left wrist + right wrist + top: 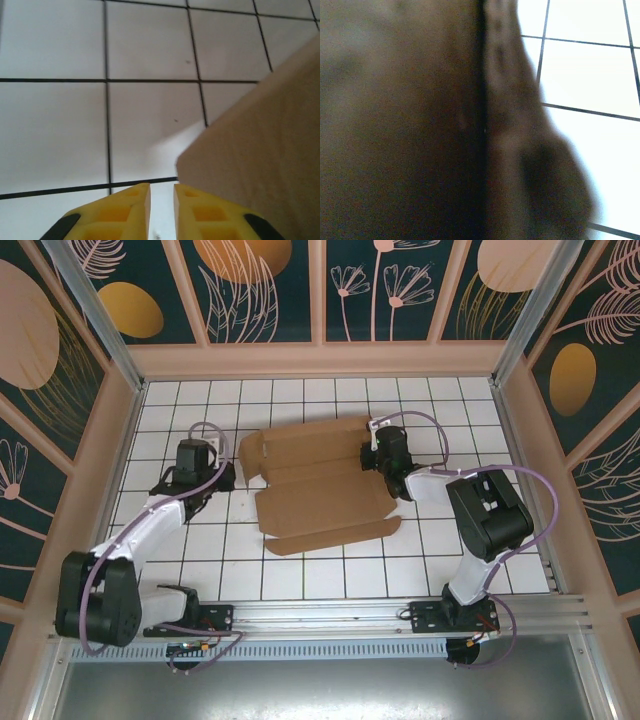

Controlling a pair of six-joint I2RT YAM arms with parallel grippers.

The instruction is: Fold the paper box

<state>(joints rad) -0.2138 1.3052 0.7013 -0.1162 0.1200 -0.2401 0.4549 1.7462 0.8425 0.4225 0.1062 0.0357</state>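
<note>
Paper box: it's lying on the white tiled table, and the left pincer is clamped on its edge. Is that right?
No. The paper box lies on the tiled table, but the left pincer holds nothing: the left wrist view shows it over bare tile, beside the cardboard edge.

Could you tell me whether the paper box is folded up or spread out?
Mostly spread out: the paper box lies open on the table, flaps splayed, not closed up.
</note>
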